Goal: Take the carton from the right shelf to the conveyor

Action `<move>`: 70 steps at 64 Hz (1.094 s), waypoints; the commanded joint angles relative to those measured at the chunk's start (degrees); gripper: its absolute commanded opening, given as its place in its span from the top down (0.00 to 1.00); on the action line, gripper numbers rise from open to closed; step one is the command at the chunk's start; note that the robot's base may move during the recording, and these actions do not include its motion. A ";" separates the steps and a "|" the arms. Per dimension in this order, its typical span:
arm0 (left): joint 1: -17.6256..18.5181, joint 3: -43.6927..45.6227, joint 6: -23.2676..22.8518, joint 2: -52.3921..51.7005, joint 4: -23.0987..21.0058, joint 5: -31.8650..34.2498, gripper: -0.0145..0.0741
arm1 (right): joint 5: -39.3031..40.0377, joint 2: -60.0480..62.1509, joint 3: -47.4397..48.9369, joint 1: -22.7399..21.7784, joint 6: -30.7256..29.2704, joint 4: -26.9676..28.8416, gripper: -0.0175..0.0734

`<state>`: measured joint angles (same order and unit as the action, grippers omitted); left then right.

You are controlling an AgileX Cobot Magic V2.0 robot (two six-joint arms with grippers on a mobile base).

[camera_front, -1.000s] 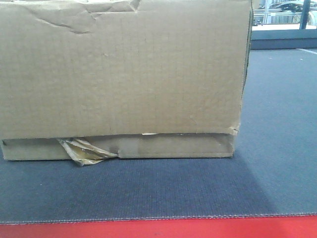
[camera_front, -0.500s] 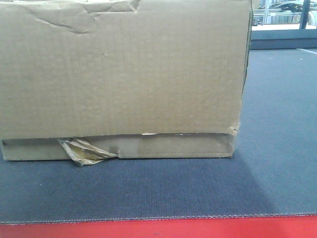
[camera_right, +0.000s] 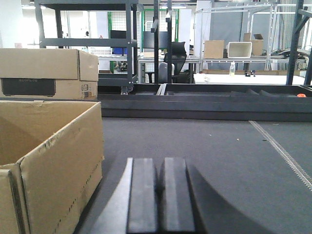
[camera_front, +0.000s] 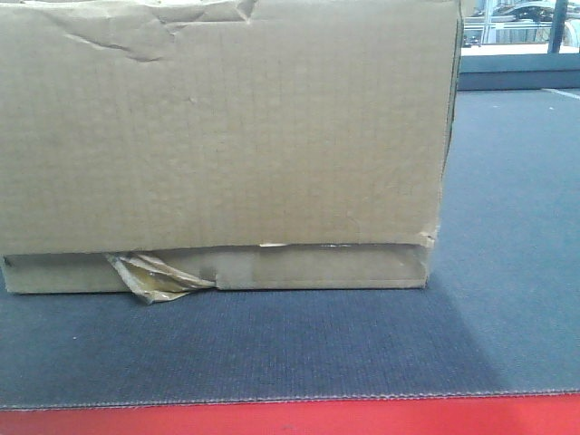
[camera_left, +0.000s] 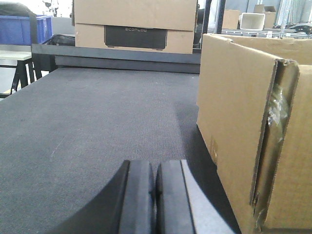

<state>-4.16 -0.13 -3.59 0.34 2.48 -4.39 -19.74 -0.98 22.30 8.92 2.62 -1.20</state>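
The large plain brown corrugated cardboard carton (camera_front: 222, 136) sits on the flat dark grey textured conveyor belt (camera_front: 272, 349), filling the upper left of the front view, its crumpled yellowish tape wad (camera_front: 154, 276) at lower left. The left gripper (camera_left: 155, 195) – bottom centre of its wrist view – is closed on nothing, the carton at right. The right gripper (camera_right: 160, 195) is likewise closed and empty, the carton at left.

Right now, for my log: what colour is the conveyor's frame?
Bright red frame under the grey belt, clearest in the front view.
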 commanded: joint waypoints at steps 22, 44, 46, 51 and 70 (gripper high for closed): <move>-0.16 0.13 0.21 -0.34 -0.27 1.06 0.82 | 3.32 0.47 -4.36 -7.86 -5.53 4.10 0.88; -0.16 0.13 0.21 -0.34 -0.27 1.06 0.82 | 16.51 0.98 -20.90 -10.46 -6.83 8.08 0.88; -0.16 0.13 0.21 -0.34 -0.27 1.06 0.82 | 17.70 0.98 -21.95 -10.46 -6.83 8.08 0.88; -0.16 0.13 0.21 -0.34 -0.27 1.06 0.82 | 20.57 0.98 -22.30 -10.46 -6.83 8.08 0.88; -0.16 0.13 0.21 -0.34 -0.27 1.06 0.82 | 18.66 0.98 -22.30 -10.46 -6.83 7.46 0.88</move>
<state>-4.16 -0.13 -3.59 0.31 2.48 -4.39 -2.55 -0.16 0.00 -1.10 -3.64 6.70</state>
